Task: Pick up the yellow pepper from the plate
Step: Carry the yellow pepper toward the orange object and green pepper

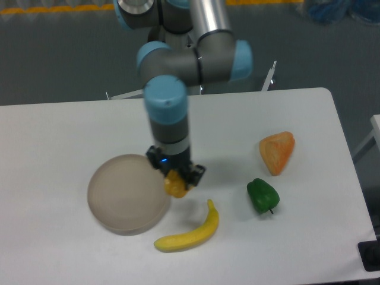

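The gripper (pixel 176 179) was clamped on the pepper (pixel 175 186), its two dark fingers pressing the yellow fruit from either side, with the lower half of the pepper showing beneath them. The pepper was off the plate (pixel 127 199): it hung just past the plate's rim at about 3 o'clock, and whether it was fully clear of the rim in height could not be told from this single view. The plate itself lay bare, with nothing on it. Below the gripper, at about 5 o'clock from it, lay the banana (pixel 190 231), near but apart from the pepper. The green pepper (pixel 262 196) and the orange wedge (pixel 278 151) sat well apart toward 3 o'clock. By the look of it the pick was essentially made, and the step in hand was carrying the fruit away. The next move would call for keeping the squeeze steady, since the pepper is lumpy and gripped near its top, and for staying above the banana if travel went toward 5 o'clock
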Controlling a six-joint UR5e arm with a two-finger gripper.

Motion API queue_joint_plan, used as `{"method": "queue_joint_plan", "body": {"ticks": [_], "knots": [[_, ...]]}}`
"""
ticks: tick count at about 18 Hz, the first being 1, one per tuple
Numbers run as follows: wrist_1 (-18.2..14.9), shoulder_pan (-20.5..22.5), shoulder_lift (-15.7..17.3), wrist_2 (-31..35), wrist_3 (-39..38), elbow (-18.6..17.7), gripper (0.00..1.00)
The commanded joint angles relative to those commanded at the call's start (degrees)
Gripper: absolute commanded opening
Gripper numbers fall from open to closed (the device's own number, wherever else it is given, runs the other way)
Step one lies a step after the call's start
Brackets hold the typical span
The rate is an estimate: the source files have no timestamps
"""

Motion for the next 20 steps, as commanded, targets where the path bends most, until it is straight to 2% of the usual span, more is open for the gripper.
{"method": "queue_joint_plan", "body": {"ticks": [2, 5, 10, 13, 20], "knots": [[-0.7, 3.9, 0.0, -0.1, 6.8, 0.0, 0.00], [-0.8, 7.4, 0.1, -0.3, 12.1, -0.4, 0.00], [-3.0, 9.5, 0.1, -0.3, 17.1, -0.5, 0.00], [-4.4, 11.8, 0.4, -1.7, 25.8, -0.1, 0.00], [-4.5, 12.4, 0.4, -2.1, 34.3, 0.0, 0.01]]}}
